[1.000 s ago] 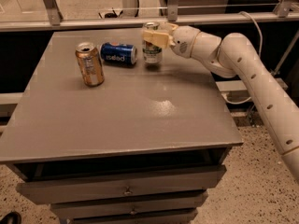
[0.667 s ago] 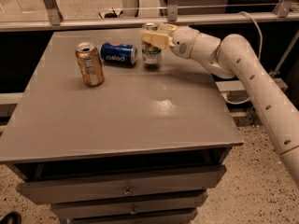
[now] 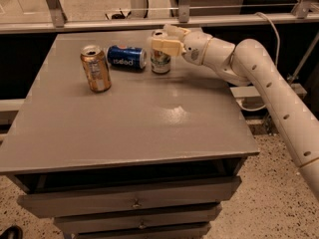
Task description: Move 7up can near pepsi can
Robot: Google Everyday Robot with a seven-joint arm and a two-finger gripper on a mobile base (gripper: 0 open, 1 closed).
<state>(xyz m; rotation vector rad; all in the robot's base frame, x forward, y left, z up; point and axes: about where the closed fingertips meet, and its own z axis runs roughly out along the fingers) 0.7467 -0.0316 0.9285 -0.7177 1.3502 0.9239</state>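
Starting at the far left of the grey table [image 3: 149, 128], the orange-gold can [image 3: 95, 74] stands upright, its top open to view, well out of the action. Just right of it and a little farther back, the pepsi can [image 3: 126, 57] lies on its side, lettering facing us.

And right beside that, the 7up can [image 3: 160, 63] stands upright on its base, just off the pepsi can's right end, a thin gap between them. The gripper [image 3: 161, 39] is around it: the jaws stand open at the can's upper half, one pale finger across the near face, the other behind the rim. The white arm [image 3: 259, 78] stretches in from the right, over the table's far right corner.

What has changed over the last second? The gripper has opened. The can sits in the same spot, the gripper is no longer closed on it, and the other two cans have not stirred. That stillness reads as a placement already made: the 7up can looks as near the pepsi can as it needs to be. What remains, by my judgement, is to back away without tipping it.
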